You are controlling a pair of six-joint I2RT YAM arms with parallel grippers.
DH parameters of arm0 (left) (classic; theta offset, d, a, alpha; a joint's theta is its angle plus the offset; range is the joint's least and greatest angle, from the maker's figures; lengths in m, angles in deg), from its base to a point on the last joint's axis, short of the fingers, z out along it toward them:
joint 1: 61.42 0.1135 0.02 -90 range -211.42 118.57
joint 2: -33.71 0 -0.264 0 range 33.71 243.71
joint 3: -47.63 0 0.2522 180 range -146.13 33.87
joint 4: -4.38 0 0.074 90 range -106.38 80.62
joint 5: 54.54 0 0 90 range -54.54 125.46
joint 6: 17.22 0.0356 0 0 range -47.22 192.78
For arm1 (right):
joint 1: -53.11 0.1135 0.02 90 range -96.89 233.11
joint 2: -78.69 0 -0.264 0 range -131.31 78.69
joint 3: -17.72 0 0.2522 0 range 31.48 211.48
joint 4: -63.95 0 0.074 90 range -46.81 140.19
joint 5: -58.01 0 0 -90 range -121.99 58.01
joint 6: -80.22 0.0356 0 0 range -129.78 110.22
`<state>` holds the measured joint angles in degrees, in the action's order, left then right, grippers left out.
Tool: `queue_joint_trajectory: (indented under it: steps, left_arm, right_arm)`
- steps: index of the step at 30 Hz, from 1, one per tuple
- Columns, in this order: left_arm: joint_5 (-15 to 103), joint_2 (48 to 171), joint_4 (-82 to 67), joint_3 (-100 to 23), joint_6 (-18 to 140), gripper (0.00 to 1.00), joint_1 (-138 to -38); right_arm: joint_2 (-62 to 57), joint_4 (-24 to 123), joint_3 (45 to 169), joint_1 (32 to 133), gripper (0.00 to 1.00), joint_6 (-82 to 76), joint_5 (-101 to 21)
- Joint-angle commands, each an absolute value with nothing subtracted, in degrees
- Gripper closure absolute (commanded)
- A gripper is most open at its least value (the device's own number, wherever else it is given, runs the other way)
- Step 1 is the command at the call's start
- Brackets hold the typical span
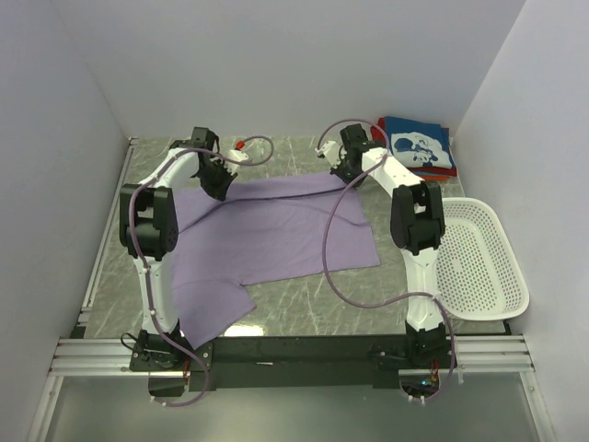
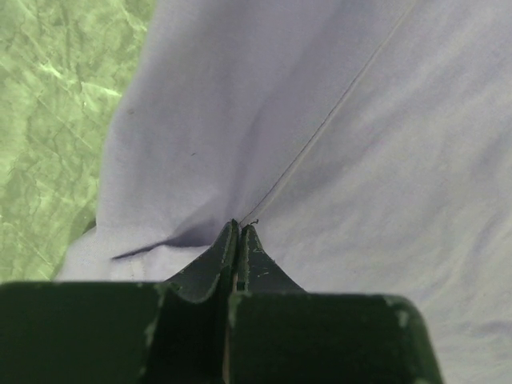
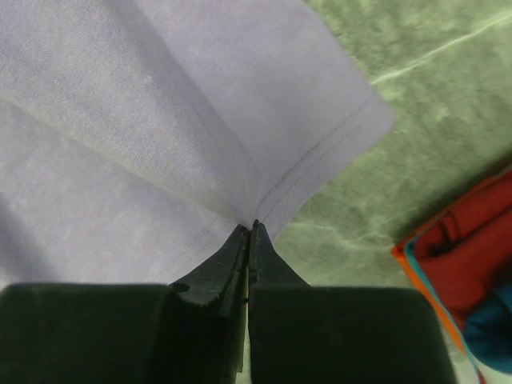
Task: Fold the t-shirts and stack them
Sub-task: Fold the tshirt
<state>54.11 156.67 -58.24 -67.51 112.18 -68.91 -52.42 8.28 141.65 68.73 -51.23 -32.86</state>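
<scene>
Now both arms reach forward, left gripper point(image 2: 238, 230) and right gripper point(image 3: 252, 228) clamped on the purple t-shirt point(image 1: 276, 230). Soft cloth (stitched hem).

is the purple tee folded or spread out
Spread out: the purple tee lies flat across the table, a sleeve sticking out toward the near edge.

Plain lavender t-shirt point(image 1: 276, 230); navy t-shirt point(image 1: 419, 147), white print; white basket point(image 1: 474, 262); table point(image 1: 304, 308) seemingly grey-green marble
</scene>
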Motion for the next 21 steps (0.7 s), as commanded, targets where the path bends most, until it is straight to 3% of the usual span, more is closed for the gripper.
queue_joint_trajectory:
  steps: [1, 21]
  left_arm:
    - [55.6, 153.5, -58.5, -68.3, 112.5, 1.0, -68.1]
    - [56.1, 149.7, -58.3, -60.4, 114.9, 1.0, -66.8]
  right_arm:
    - [-46.8, 9.4, 141.8, 68.9, 1.0, -52.5, -32.1]
    - [-43.7, 6.8, 135.8, 68.8, 1.0, -54.5, -32.2]
